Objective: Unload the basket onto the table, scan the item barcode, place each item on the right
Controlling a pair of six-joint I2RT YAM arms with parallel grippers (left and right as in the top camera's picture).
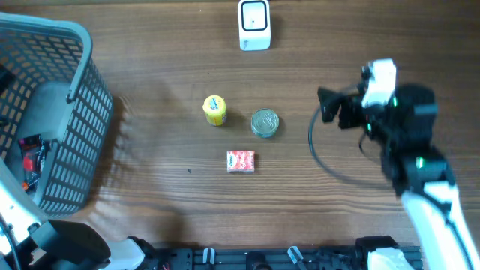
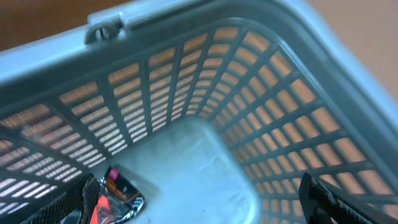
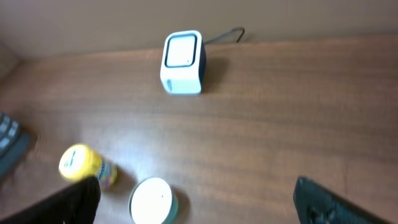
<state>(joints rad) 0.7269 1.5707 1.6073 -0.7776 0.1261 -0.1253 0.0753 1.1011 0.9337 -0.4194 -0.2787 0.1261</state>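
Three items lie mid-counter (image 1: 150, 195), and nothing shows which one is to be scanned. The tin (image 1: 264, 122) stands upright, just right of the yellow tub (image 1: 214, 110), and the packet (image 1: 241, 161) lies flat a little nearer the robot. None of the three touches another.

The tin looks rigid and is likely the heaviest. Its smooth round wall may slip, so I would close on it across the middle, low on the side. The tub seems to be light, stiff plastic. It stands upright, so it could tip under a nudge, and a grip across the body rather than the cap suits it. The packet is probably soft and very light. It sits flush on the wood, so it would be pinched at its two opposite edges, and gently, or it will crumple. No barcode is visible on any of them.

The scanner (image 1: 254, 25) stands at the far edge, well apart from the items, window up.

The right gripper (image 1: 324, 106) hovers right of the tin with its jaws spread wide and holds nothing. The left gripper (image 2: 202, 208), also spread wide and empty, hangs over the basket (image 1: 75, 90) at the left. A red-and-black wrapper (image 2: 115, 196) lies on the basket floor.
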